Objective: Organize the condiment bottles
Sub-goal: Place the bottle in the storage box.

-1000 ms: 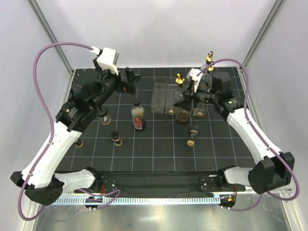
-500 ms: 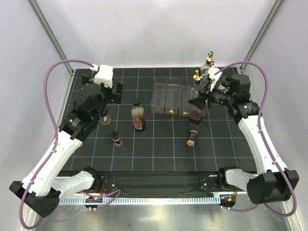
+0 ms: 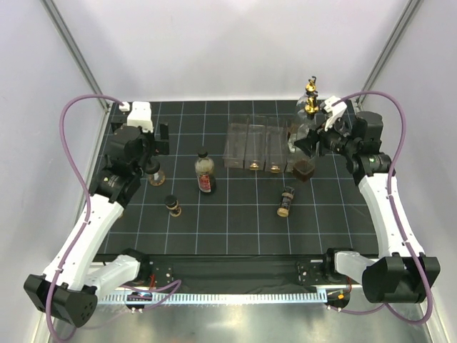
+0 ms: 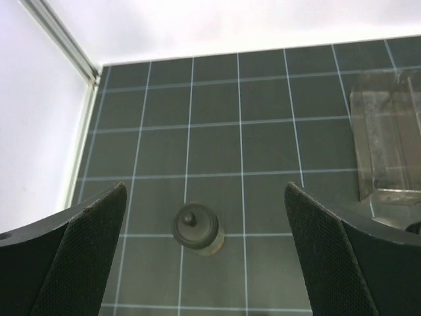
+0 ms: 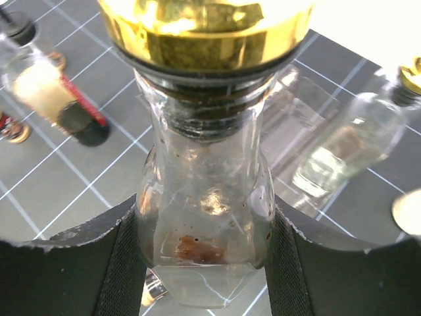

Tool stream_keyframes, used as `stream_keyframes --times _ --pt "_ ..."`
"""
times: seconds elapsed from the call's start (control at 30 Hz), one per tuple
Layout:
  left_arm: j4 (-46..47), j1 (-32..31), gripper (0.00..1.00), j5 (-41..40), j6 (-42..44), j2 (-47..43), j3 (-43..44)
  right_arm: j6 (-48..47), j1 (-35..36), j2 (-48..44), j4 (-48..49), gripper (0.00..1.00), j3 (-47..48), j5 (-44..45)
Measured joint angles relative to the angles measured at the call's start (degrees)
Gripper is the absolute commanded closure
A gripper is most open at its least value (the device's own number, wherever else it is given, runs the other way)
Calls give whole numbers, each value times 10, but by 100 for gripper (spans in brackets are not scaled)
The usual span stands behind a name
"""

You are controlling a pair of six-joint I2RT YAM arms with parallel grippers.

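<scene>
My right gripper (image 3: 308, 140) (image 5: 205, 227) is shut on a tall clear bottle (image 3: 305, 167) (image 5: 204, 178) with a gold pourer (image 5: 204, 29), held just right of the clear rack (image 3: 255, 143). A second gold-spouted bottle (image 3: 311, 88) (image 5: 345, 148) stands behind it. My left gripper (image 3: 159, 141) (image 4: 204, 263) is open above a short brown bottle with a black cap (image 3: 156, 173) (image 4: 195, 228), which lies between the jaws but lower down. The red-labelled bottle (image 3: 205, 171) (image 5: 62, 99) stands mid-table. Another short bottle (image 3: 172, 206) stands near the front left, and one lies on its side (image 3: 285, 201).
The rack's compartments are empty, with gold knobs on their front ends. The rack's end shows at the right of the left wrist view (image 4: 388, 145). The enclosure's metal post and white wall (image 4: 59, 39) bound the mat on the left.
My right arm has carried the tall bottle rightward and back, past the rack's right end. My left arm has drawn back to the left and now hangs over the short brown bottle.
</scene>
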Motion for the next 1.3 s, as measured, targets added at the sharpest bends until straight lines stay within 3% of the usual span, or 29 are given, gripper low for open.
stream_keyframes --times 0.23,1.3 --pt "6 23 0 8 -19 -1 -35 23 -10 1 39 96 -31 26" --pt "-5 50 0 90 -84 36 -4 81 -11 33 263 96 -130 82"
